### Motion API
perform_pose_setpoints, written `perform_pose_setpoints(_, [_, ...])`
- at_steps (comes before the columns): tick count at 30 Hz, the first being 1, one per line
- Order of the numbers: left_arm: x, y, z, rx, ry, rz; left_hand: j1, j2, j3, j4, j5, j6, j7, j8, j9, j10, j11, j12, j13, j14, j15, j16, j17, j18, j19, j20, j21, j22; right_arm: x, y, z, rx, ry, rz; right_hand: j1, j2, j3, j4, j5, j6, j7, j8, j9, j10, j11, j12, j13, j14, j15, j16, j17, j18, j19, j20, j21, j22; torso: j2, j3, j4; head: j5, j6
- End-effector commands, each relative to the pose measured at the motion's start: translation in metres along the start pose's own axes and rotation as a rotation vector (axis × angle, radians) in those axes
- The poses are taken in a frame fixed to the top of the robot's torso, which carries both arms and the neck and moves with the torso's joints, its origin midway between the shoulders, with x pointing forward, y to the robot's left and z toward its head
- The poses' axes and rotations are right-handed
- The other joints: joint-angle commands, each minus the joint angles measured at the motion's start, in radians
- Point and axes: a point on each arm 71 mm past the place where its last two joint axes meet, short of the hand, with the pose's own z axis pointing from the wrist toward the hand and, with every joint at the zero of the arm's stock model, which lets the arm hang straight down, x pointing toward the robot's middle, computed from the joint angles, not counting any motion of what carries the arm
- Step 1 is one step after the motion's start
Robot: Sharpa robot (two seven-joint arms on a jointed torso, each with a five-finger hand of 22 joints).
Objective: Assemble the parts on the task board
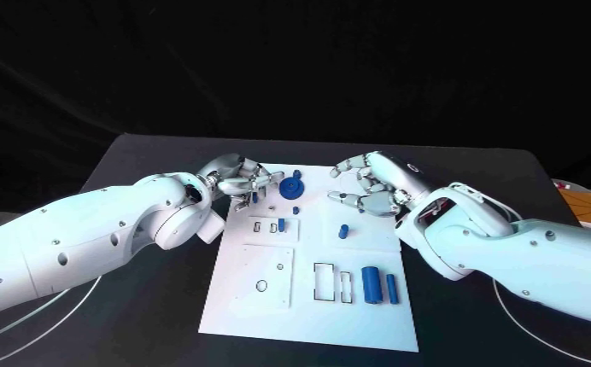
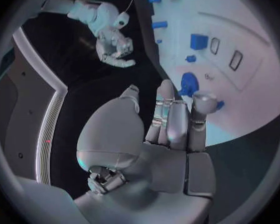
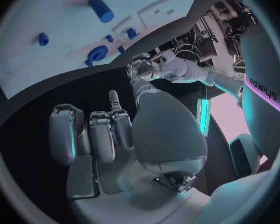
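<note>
Perhaps nothing but black table (image 1: 148,149) around

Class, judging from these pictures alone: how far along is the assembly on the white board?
Early on. Some small blue parts seem to stand on the task board. Neither the left hand nor the right hand appears to hold anything. Two blue cylinders lie loose and empty outlined slots remain.
</note>
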Motion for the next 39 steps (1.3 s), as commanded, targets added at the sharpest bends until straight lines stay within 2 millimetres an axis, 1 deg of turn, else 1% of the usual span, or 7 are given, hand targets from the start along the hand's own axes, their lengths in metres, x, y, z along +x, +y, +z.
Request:
perform_pose_setpoints(1, [0.008, 0.003, 0.003, -0.183, 0.144, 0.313, -0.002, 0.02, -0.019, -0.001, 0.001, 0.001, -0.018, 0.053, 0.041, 0.046, -0.015, 0.144, 0.144, 0.046, -0.011, 0.058, 0.086, -0.021, 0.041, -0.01, 0.054, 0.091, -0.011, -0.012, -0.003, 0.066, -0.022, 0.107, 0.009, 0.006, -0.004, 0.0, 0.007, 0.006, 0.0, 0.006, 0.001, 0.002, -0.006, -0.002, 0.135, 0.086, -0.006, -0.004, 0.184, 0.011, -0.001, -0.005, 0.003, 0.129, -0.01, 0.0043, -0.002, 0.005, -0.004])
perform_pose_setpoints(3, [0.009, -0.001, 0.005, -0.219, 0.168, 0.378, -0.003, 0.027, -0.029, 0.0, 0.0, 0.001, -0.022, 0.072, 0.057, 0.071, -0.02, 0.204, 0.213, 0.051, -0.015, 0.067, 0.101, -0.023, 0.047, -0.013, 0.064, 0.107, -0.016, -0.02, -0.005, 0.1, -0.027, 0.116, 0.009, 0.006, -0.005, 0.0, 0.011, 0.006, 0.0, 0.007, 0.001, 0.001, -0.006, -0.003, 0.134, 0.086, -0.007, -0.004, 0.184, 0.012, -0.002, -0.006, 0.002, 0.128, -0.014, 0.0056, -0.001, 0.005, -0.01])
perform_pose_setpoints(7, [0.007, -0.012, 0.012, -0.271, 0.185, 0.477, -0.004, 0.036, -0.042, -0.001, 0.002, 0.003, -0.03, 0.098, 0.081, 0.091, -0.027, 0.254, 0.269, 0.059, -0.02, 0.081, 0.125, -0.028, 0.057, -0.016, 0.078, 0.132, -0.023, -0.032, -0.006, 0.15, -0.035, 0.121, 0.011, 0.006, -0.01, 0.0, 0.025, 0.004, -0.001, 0.011, 0.002, -0.001, -0.007, -0.005, 0.132, 0.086, -0.009, -0.005, 0.182, 0.012, -0.002, -0.008, 0.0, 0.128, -0.018, 0.0075, 0.0, 0.008, -0.012])
perform_pose_setpoints(13, [0.008, -0.026, 0.023, -0.323, 0.195, 0.558, -0.017, 0.047, -0.053, 0.0, 0.002, 0.001, -0.032, 0.11, 0.095, 0.091, -0.029, 0.267, 0.281, 0.061, -0.022, 0.084, 0.13, -0.028, 0.058, -0.017, 0.082, 0.137, -0.028, -0.043, -0.007, 0.191, -0.041, 0.119, 0.012, 0.006, -0.013, 0.0, 0.041, 0.001, -0.002, 0.014, 0.001, -0.002, -0.008, -0.006, 0.13, 0.086, -0.01, -0.005, 0.181, 0.012, -0.002, -0.009, -0.001, 0.127, -0.021, 0.0103, -0.001, 0.011, -0.016])
perform_pose_setpoints(21, [0.012, -0.036, 0.031, -0.357, 0.206, 0.615, -0.042, 0.06, -0.077, 0.0, 0.001, -0.003, -0.036, 0.132, 0.121, 0.096, -0.032, 0.288, 0.304, 0.064, -0.024, 0.09, 0.14, -0.029, 0.059, -0.019, 0.087, 0.145, -0.03, -0.049, -0.007, 0.218, -0.039, 0.115, 0.012, 0.006, -0.014, 0.001, 0.042, 0.0, -0.002, 0.014, 0.001, -0.003, -0.008, -0.007, 0.129, 0.086, -0.01, -0.005, 0.181, 0.012, -0.002, -0.01, -0.002, 0.127, -0.018, 0.0088, -0.0001, 0.01, -0.021])
perform_pose_setpoints(29, [0.018, -0.034, 0.037, -0.404, 0.249, 0.667, -0.05, 0.066, -0.085, -0.001, 0.001, -0.007, -0.036, 0.139, 0.131, 0.093, -0.032, 0.29, 0.304, 0.064, -0.025, 0.092, 0.143, -0.031, 0.061, -0.019, 0.09, 0.152, -0.03, -0.053, -0.006, 0.236, -0.032, 0.112, 0.009, 0.006, -0.019, 0.002, 0.055, -0.004, -0.001, 0.017, 0.001, -0.006, -0.008, -0.011, 0.126, 0.084, -0.01, -0.007, 0.176, 0.013, -0.005, -0.01, -0.008, 0.123, -0.019, 0.0081, 0.0024, 0.01, -0.03])
perform_pose_setpoints(39, [0.024, -0.032, 0.041, -0.42, 0.262, 0.657, -0.045, 0.072, -0.087, -0.001, 0.01, -0.008, -0.039, 0.147, 0.14, 0.092, -0.033, 0.293, 0.308, 0.065, -0.025, 0.093, 0.146, -0.032, 0.063, -0.019, 0.093, 0.158, -0.026, -0.053, -0.003, 0.238, -0.022, 0.116, 0.008, 0.007, -0.021, 0.003, 0.067, -0.007, -0.001, 0.019, 0.001, -0.007, -0.008, -0.011, 0.125, 0.084, -0.01, -0.007, 0.176, 0.014, -0.007, -0.01, -0.01, 0.122, -0.017, 0.008, -0.0011, 0.015, -0.035])
